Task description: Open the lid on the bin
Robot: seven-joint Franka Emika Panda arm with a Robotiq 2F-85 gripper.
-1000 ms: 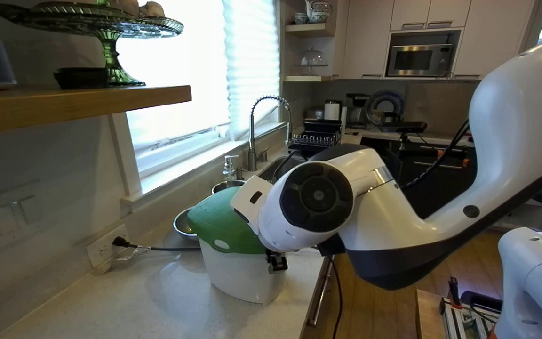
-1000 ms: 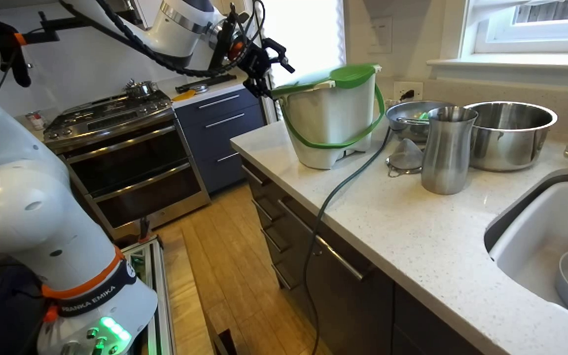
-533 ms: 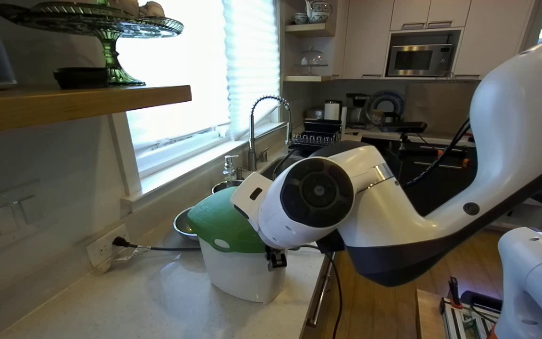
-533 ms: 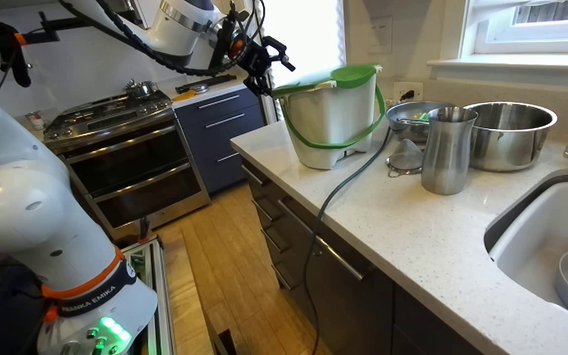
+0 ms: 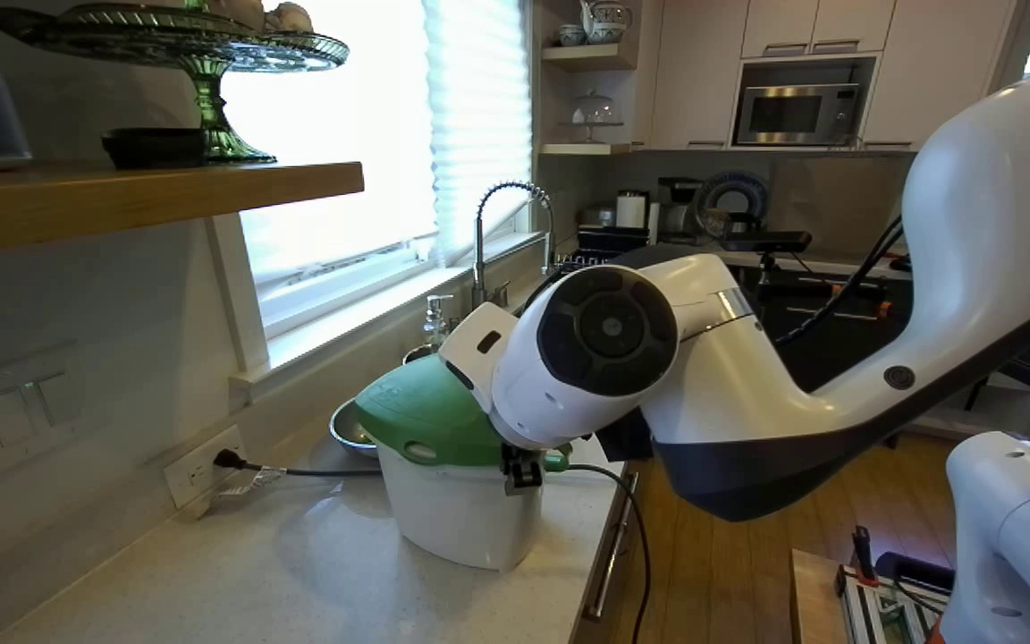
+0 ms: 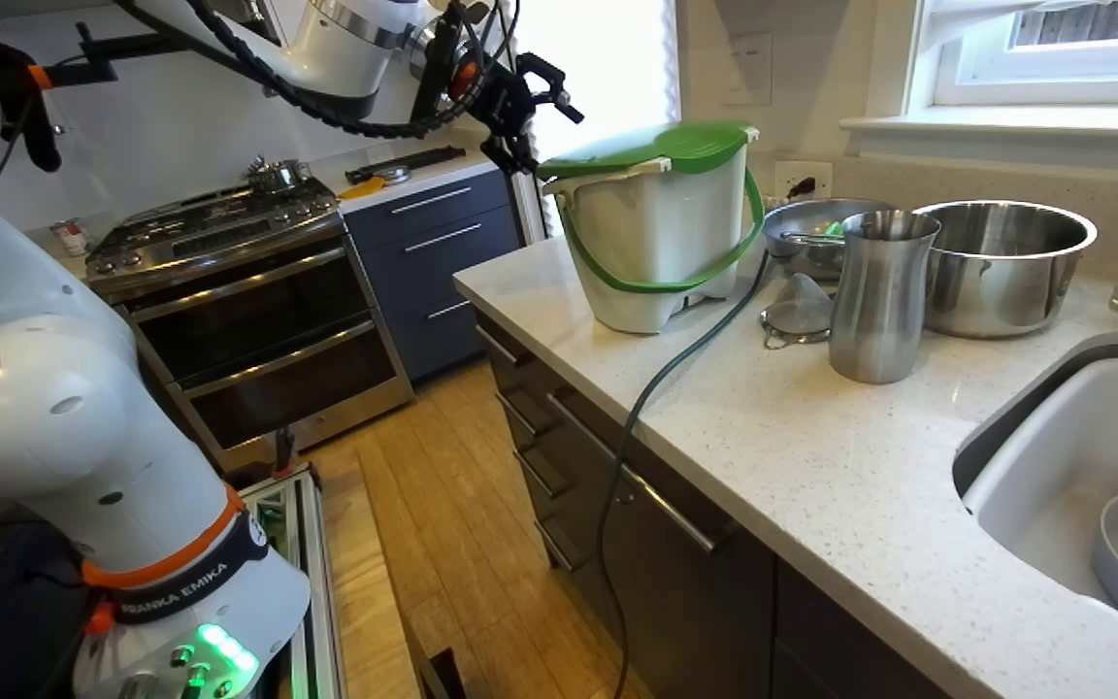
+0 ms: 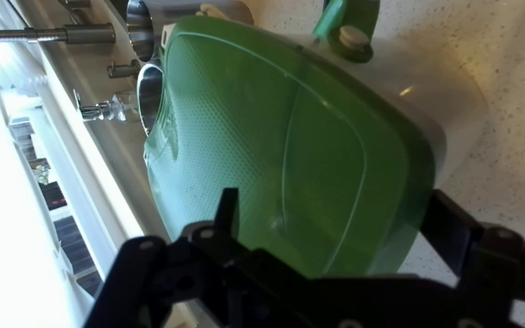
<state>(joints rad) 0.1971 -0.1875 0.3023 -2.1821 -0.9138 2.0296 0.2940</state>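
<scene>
I see a lid [image 7: 262,132] of glossy plastic, finely dimpled in part, a smooth plastic bin [image 6: 661,225], shiny worktop [image 6: 811,437] and wooden floorboards [image 6: 462,553]

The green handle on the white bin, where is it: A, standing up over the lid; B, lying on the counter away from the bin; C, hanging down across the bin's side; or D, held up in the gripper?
C: in an exterior view the green handle loops down below the lid and across the side of the white bin.
</scene>
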